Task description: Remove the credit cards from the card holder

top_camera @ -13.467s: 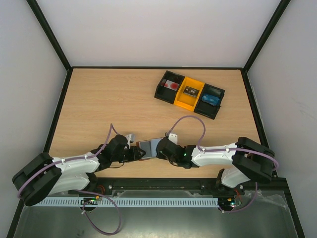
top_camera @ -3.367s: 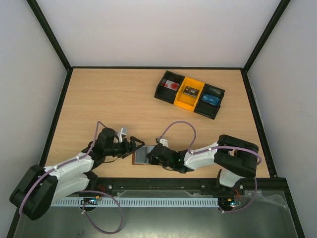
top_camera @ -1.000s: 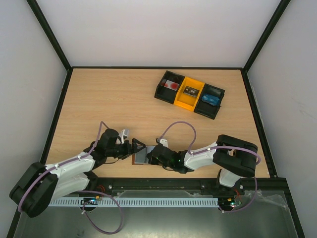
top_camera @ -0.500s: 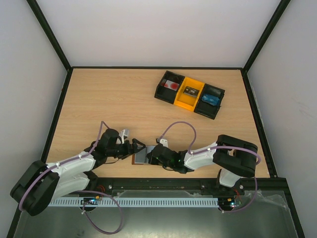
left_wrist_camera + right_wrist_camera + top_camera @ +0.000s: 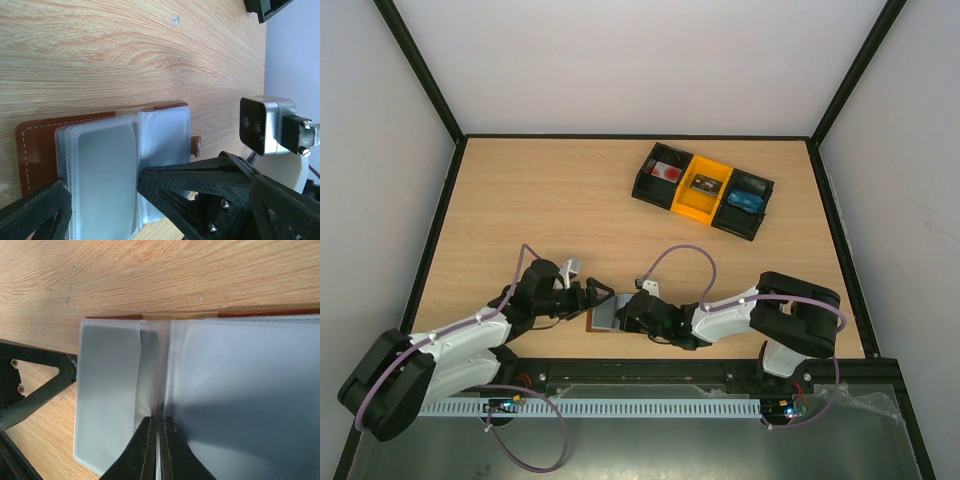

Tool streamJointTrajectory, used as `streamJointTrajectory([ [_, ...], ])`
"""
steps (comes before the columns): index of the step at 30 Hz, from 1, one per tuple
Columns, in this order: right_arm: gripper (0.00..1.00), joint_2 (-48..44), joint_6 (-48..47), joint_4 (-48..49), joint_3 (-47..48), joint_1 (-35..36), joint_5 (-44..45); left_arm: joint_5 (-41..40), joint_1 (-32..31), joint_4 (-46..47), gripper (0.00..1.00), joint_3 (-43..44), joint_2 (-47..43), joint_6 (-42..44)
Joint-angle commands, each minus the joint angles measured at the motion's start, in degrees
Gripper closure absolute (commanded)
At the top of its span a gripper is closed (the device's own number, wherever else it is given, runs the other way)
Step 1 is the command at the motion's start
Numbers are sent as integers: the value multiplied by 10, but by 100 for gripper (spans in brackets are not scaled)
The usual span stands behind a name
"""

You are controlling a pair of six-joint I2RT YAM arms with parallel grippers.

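Card holder (image 5: 603, 316) lies open at the worktop's (image 5: 570, 200) near edge, long axis running arm to arm. Right jaws, pressed together, meet its centre fold; left jaws, spread, straddle the left half sleeving the credit cards (image 5: 107, 390).

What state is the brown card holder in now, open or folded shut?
Open. The card holder lies spread, its clear sleeves facing up and the snap tab unfastened at one edge.

**Colour check: holder, cards, surroundings**

I see the card holder (image 5: 32, 150) in tan-brown with pale stitching along its edge, frosted grey-blue inside. The credit cards (image 5: 107, 175) read flat grey. The table (image 5: 550, 200) is light wood grain, the tray (image 5: 695, 211) black and yellow.
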Motion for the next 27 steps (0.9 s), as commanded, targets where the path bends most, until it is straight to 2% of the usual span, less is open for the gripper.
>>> streamJointTrajectory([
  [1, 94, 13, 3, -16, -10, 5, 16, 15, -3, 12, 2, 7, -3, -8],
  [20, 92, 23, -9, 59, -21, 5, 16, 40, -24, 67, 3, -2, -22, -59],
  [27, 84, 18, -11, 93, -36, 5, 17, 41, -26, 73, 3, -1, -28, -66],
])
